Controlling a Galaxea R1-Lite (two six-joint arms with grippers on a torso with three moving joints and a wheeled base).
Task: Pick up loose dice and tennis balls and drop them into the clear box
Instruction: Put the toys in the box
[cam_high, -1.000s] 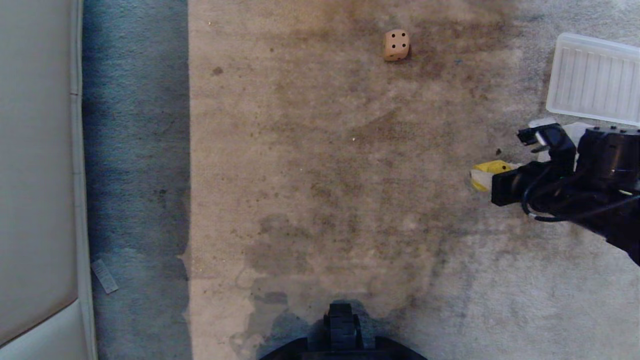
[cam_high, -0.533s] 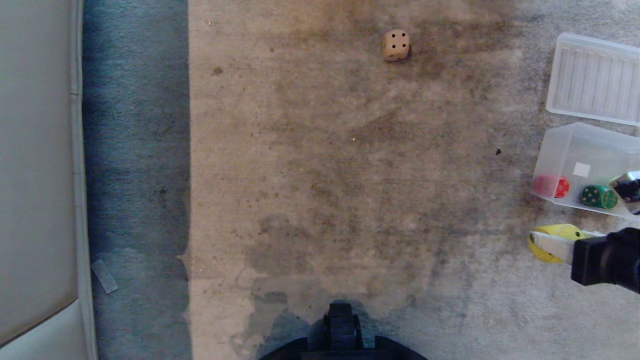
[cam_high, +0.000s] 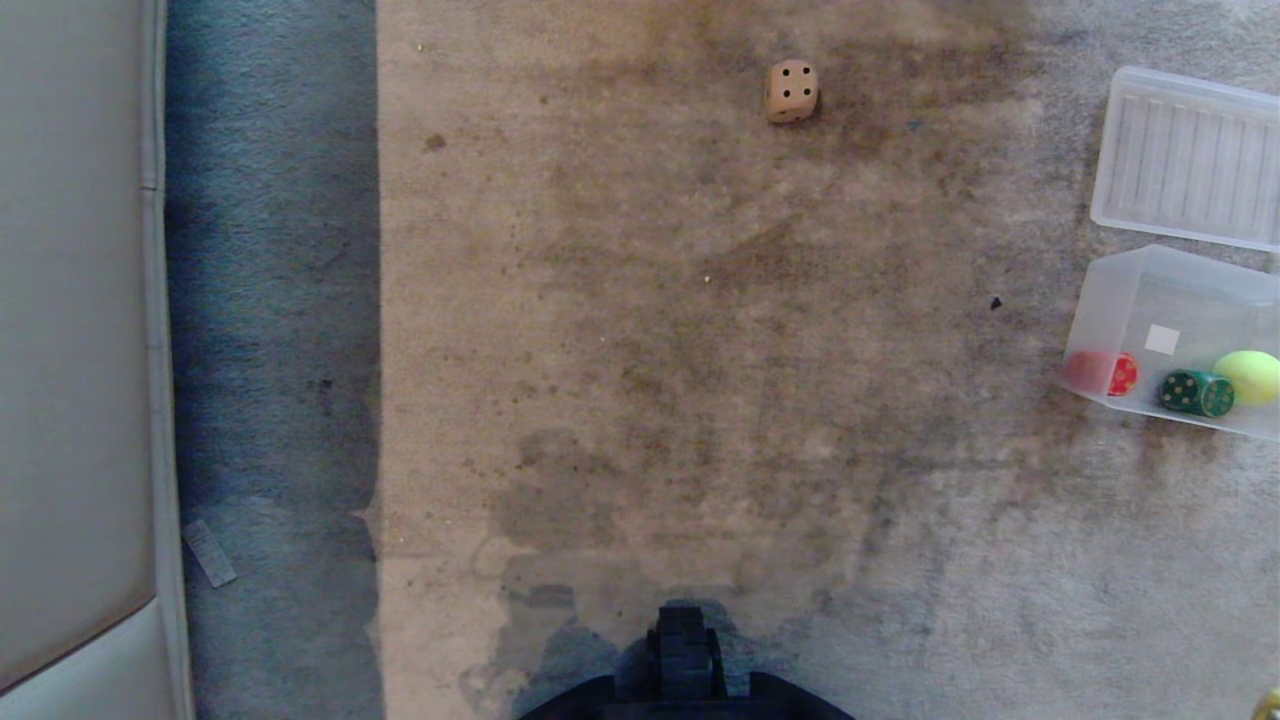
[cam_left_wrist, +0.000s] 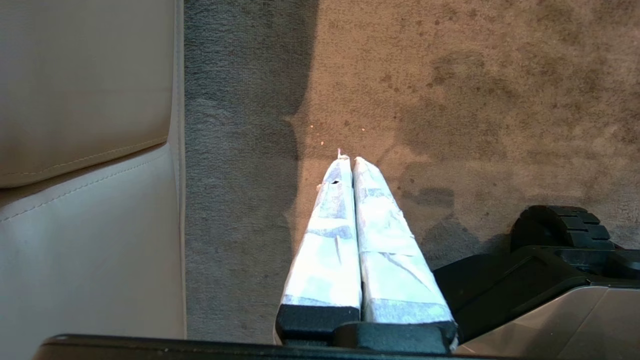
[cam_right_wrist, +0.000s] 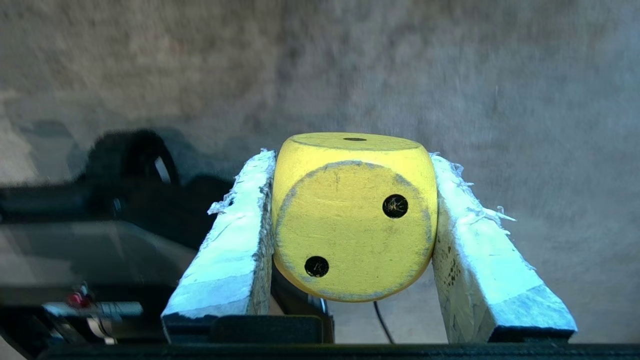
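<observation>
A: Right gripper (cam_right_wrist: 352, 200) status?

B: Clamped on the yellow die (cam_right_wrist: 352, 215), 1 taped finger (cam_right_wrist: 235, 250) pressed to each side. The 2-pip face points back at the wrist and a 1-pip face sits at the fingertip end. Blurred carpet (cam_right_wrist: 450, 75) lies beyond the tips.

A: Left gripper (cam_left_wrist: 348, 159)?

B: Fingers pressed together, holding nothing, hanging beside the robot base (cam_left_wrist: 550, 270) over carpet next to a pale cushion (cam_left_wrist: 85, 150).

A: Other task items?

B: In the head view, neither gripper is near the tan die (cam_high: 792, 91), which lies alone on the carpet. The clear box (cam_high: 1110, 300) holds 1 tennis ball (cam_high: 1250, 376), a red die (cam_high: 1100, 372) and a green die (cam_high: 1196, 392). The ribbed lid (cam_high: 1190, 160) lies just beyond the box.
</observation>
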